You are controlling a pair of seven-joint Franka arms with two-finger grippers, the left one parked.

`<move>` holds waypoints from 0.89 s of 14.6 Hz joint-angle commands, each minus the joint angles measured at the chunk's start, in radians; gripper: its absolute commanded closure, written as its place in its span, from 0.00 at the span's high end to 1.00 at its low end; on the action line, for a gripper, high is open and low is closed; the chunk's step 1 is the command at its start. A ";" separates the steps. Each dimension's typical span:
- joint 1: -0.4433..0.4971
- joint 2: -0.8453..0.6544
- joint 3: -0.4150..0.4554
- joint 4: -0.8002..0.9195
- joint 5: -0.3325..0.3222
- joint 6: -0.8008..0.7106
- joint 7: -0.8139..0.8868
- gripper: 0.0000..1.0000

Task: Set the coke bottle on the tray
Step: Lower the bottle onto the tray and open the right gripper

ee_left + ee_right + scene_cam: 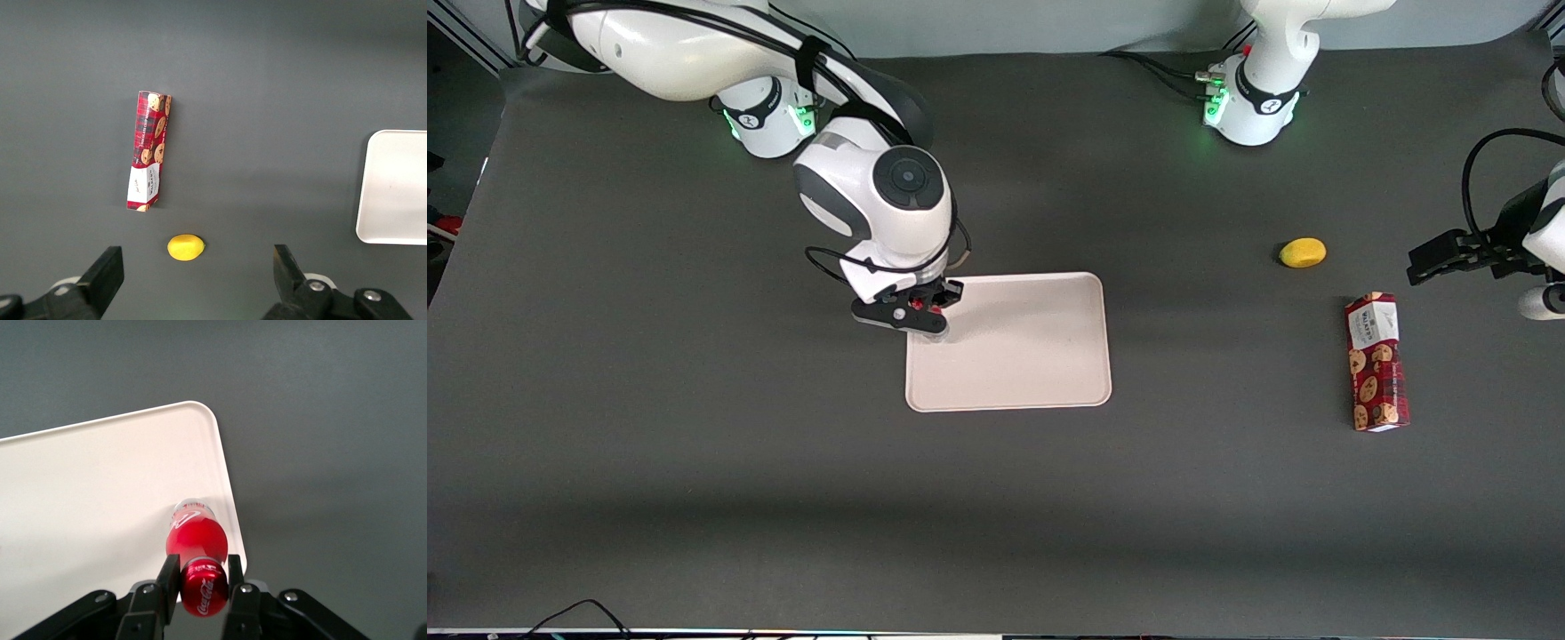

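Observation:
My right gripper [202, 571] is shut on the red cap of the coke bottle [197, 543]. The bottle hangs upright, its silvery base down at the pale tray [100, 487], just inside the rim at the working arm's end. Whether the base touches the tray I cannot tell. In the front view the gripper [925, 308] sits over the tray [1023, 347] at its corner farther from the camera. Only small red bits of the coke bottle [917, 304] show between the fingers there. The parked arm's wrist view shows one end of the tray [397, 187].
A red cookie box [1376, 362] [148, 151] lies on the dark table toward the parked arm's end. A small yellow lemon-like object [1303, 252] [185, 247] sits beside it, farther from the front camera.

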 commanded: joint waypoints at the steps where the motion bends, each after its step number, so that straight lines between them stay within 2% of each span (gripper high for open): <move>1: 0.000 0.019 0.017 -0.015 -0.073 0.025 0.078 0.00; 2: 0.008 0.033 0.017 -0.015 -0.093 0.028 0.099 0.00; 3: 0.008 0.038 0.017 -0.014 -0.099 0.026 0.111 0.08; 4: 0.005 0.039 0.019 -0.012 -0.099 0.026 0.113 0.77; 5: 0.003 0.035 0.019 -0.012 -0.098 0.026 0.111 1.00; 9: -0.007 0.001 0.056 0.035 -0.087 0.000 0.096 1.00; 13: -0.027 -0.054 0.134 0.171 -0.084 -0.183 0.001 1.00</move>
